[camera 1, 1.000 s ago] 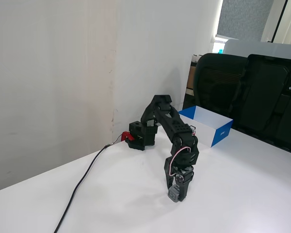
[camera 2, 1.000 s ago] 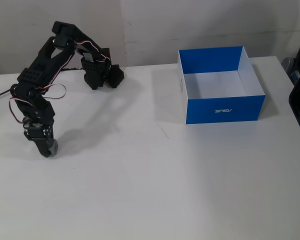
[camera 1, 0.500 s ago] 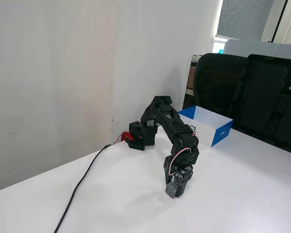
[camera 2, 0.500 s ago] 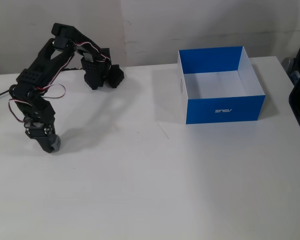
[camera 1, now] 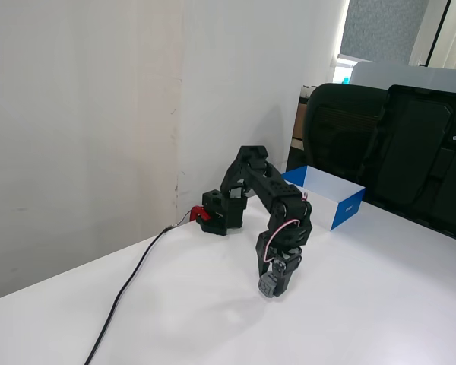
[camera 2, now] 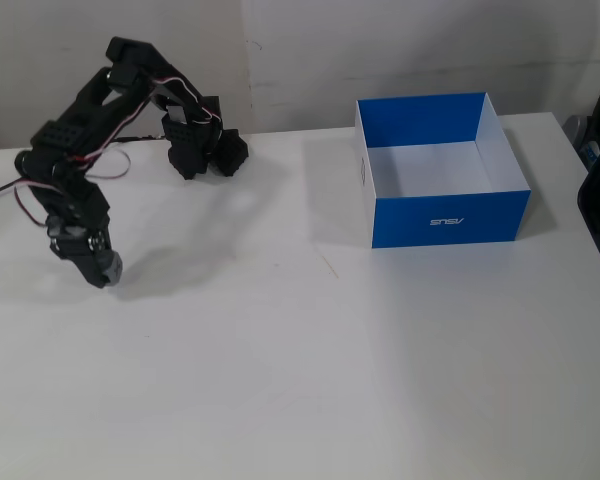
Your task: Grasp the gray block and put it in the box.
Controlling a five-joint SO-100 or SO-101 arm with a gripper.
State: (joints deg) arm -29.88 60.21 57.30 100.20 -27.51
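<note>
The gray block (camera 1: 267, 286) hangs a little above the white table, pinched between the black fingers of my gripper (camera 1: 271, 289), which points down. In the other fixed view the gray block (camera 2: 111, 267) shows at the tip of the gripper (camera 2: 104, 270) at the far left, with its shadow on the table to the right. The box (camera 2: 448, 219), blue outside and white inside, stands open and empty at the right, far from the gripper. In the side-on fixed view the box (camera 1: 346, 212) sits behind the arm.
The arm's base (camera 2: 204, 150) stands at the table's back edge by the wall. A black cable (camera 1: 126, 290) runs from it across the table. Black office chairs (camera 1: 395, 144) stand behind the box.
The gripper has risen from the table with the gray block in it and drawn slightly back toward the arm's base. The box has not moved.
</note>
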